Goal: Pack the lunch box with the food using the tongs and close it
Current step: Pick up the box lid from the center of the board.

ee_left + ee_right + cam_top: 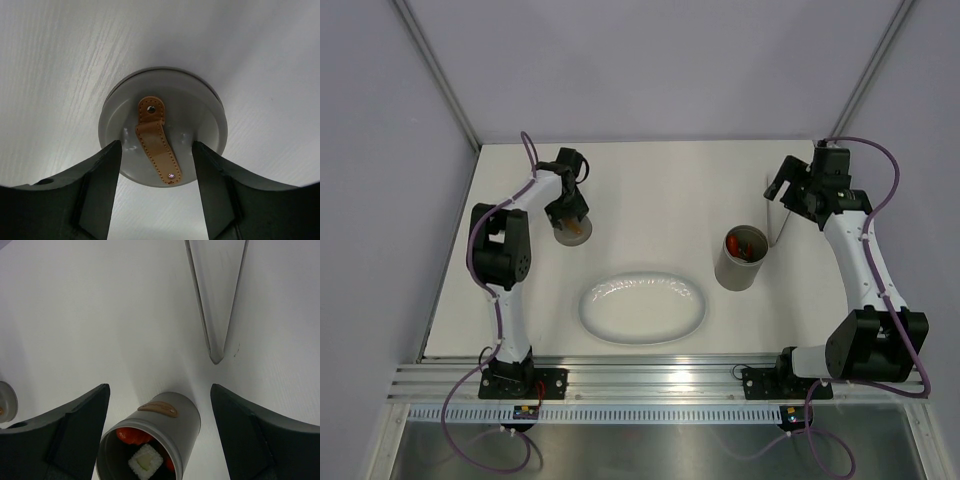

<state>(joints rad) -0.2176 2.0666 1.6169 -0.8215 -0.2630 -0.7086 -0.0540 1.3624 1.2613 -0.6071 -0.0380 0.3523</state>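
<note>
The lunch box [738, 262] stands upright and lidless right of the plate. It holds food: red pieces [131, 435] and a white square [145, 461]. Its round grey lid [200, 115] with a tan strap handle [156, 142] lies on the table at the left [573, 231]. My left gripper [156, 146] is low over the lid, open, with one finger on each side of the handle and not touching it. The silver tongs [215, 305] lie on the table beyond the box, joined end nearest it. My right gripper [159, 390] hovers open and holds nothing, above and behind the box [782, 190].
An empty white oval plate [642, 307] sits at the front centre of the table. Grey walls close in the back and both sides. The tongs [782, 228] lie just right of the lunch box.
</note>
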